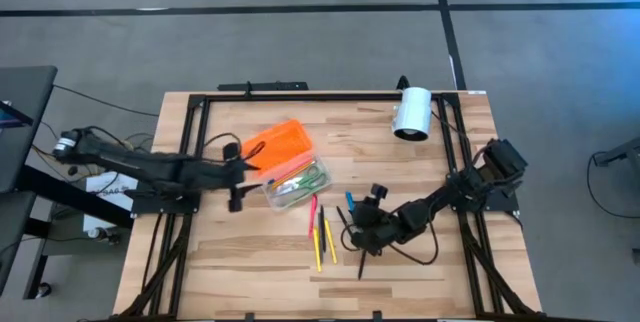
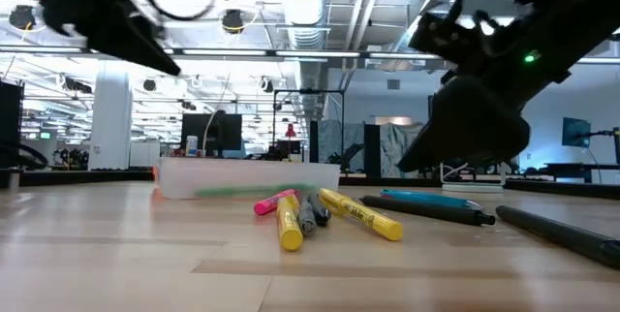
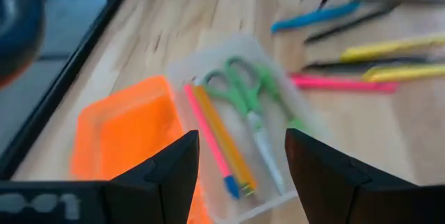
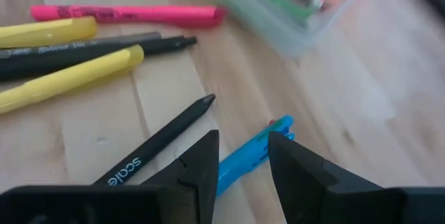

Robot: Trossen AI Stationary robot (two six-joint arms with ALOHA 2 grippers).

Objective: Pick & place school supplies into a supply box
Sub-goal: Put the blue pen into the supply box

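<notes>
While I watch from above, the pale planked wooden worktop carries the supply box near its middle: a clear, rounded plastic tray with its bright orange lid lying open just behind it, toward the far edge. Inside the tray I see green-handled scissors, a thin pink pencil and an orange one side by side.

My left gripper hangs above the near left of the box, its two dark blocky fingers partly open and holding nothing.

Toward the near edge from the box, loose supplies lie in a fan: a pink highlighter, two yellow highlighters, a slim dark pen, a matte black marker and a blue pen.

My right gripper hovers low over the right end of that fan, fingers parted a little on either side of the blue pen, though I cannot tell whether they touch it.

A smooth white cylinder rests near the far right corner.
</notes>
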